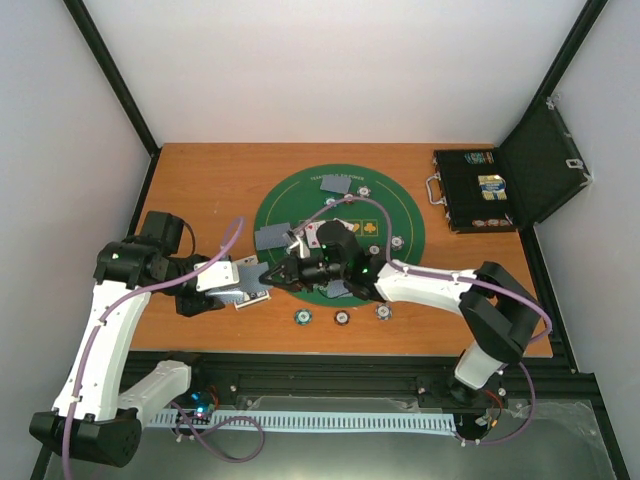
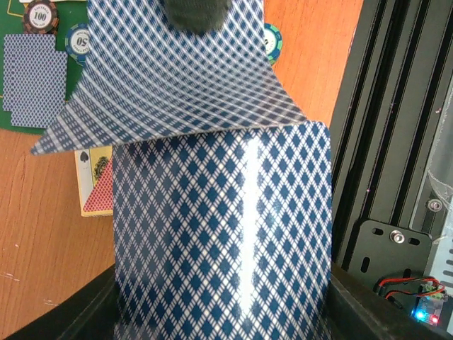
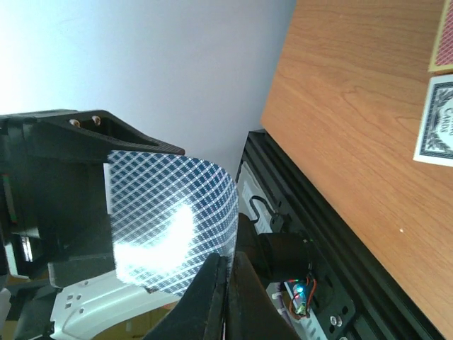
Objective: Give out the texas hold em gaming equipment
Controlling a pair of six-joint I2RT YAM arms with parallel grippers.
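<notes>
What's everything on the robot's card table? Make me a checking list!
Surface: brown wooden table with a large round green felt mat in the middle.
Job's things: stack of blue-grey diamond-backed playing cards, its top card curled away from the rest; face-down cards on the mat; three striped round poker chips on the wood by the mat's near edge.
Clutter: open black hinged case, far right.
End effectors: left end effector holds the stack; right end effector pinches the top card.
Cables: purple cables along both arms.
Surroundings: white walls, black frame.
</notes>
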